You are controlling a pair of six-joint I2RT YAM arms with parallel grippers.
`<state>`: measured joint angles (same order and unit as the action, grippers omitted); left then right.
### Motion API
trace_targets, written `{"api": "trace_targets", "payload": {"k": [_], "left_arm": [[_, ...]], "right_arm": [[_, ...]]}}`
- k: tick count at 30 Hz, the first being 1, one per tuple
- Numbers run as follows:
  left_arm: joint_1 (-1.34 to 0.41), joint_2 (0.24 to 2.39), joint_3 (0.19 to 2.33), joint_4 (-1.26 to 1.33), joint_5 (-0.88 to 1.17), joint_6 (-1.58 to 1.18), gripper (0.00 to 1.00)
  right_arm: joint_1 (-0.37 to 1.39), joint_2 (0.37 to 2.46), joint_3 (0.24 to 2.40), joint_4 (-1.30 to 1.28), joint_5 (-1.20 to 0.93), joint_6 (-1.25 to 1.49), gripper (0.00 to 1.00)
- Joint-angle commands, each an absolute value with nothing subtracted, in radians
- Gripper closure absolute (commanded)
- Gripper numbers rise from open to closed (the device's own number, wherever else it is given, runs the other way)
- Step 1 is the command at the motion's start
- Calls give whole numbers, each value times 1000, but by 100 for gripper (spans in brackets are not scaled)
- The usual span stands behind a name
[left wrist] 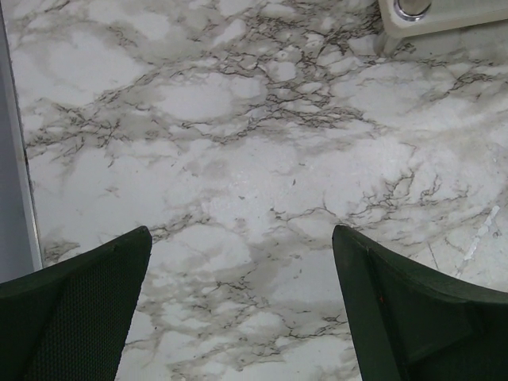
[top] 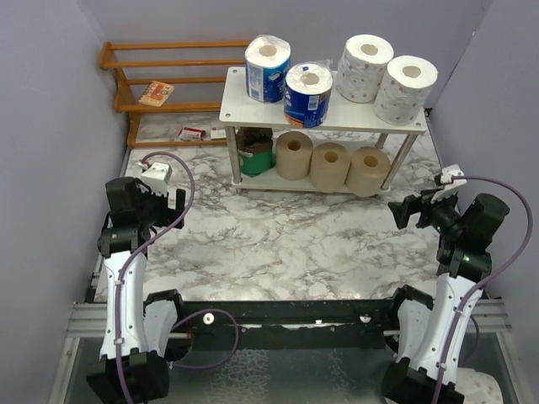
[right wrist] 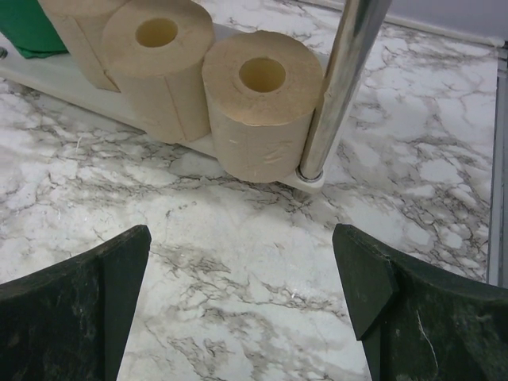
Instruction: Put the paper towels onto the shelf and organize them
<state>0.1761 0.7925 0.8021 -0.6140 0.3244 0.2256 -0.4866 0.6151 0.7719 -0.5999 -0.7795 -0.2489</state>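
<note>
Fingers (left wrist: 95, 302) on both the left gripper (left wrist: 240, 246) and the right gripper (right wrist: 240, 238) are wide apart and hold nothing. All eight paper towels (top: 329, 165) sit on the shelf (top: 354, 123), four up, four down. It looks done, so any last nudge should be soft and slow. Words on the blue wraps (top: 307, 101) are too small to read.

White-black arms (top: 128, 290) — purple cables (top: 191, 189)
</note>
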Motion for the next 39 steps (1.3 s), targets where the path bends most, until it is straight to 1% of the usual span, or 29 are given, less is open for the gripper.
{"api": "trace_targets", "payload": {"k": [1, 15, 22, 39], "left_arm": [[238, 785, 789, -601, 321, 218, 1], [256, 805, 792, -605, 334, 223, 1], [256, 780, 790, -607, 388, 220, 1], [256, 801, 794, -601, 365, 207, 1]], "right_arm": [[-492, 581, 763, -614, -855, -289, 0], [-492, 598, 764, -612, -852, -286, 0], [-492, 600, 764, -608, -843, -281, 0], [-492, 645, 773, -615, -853, -287, 0]]}}
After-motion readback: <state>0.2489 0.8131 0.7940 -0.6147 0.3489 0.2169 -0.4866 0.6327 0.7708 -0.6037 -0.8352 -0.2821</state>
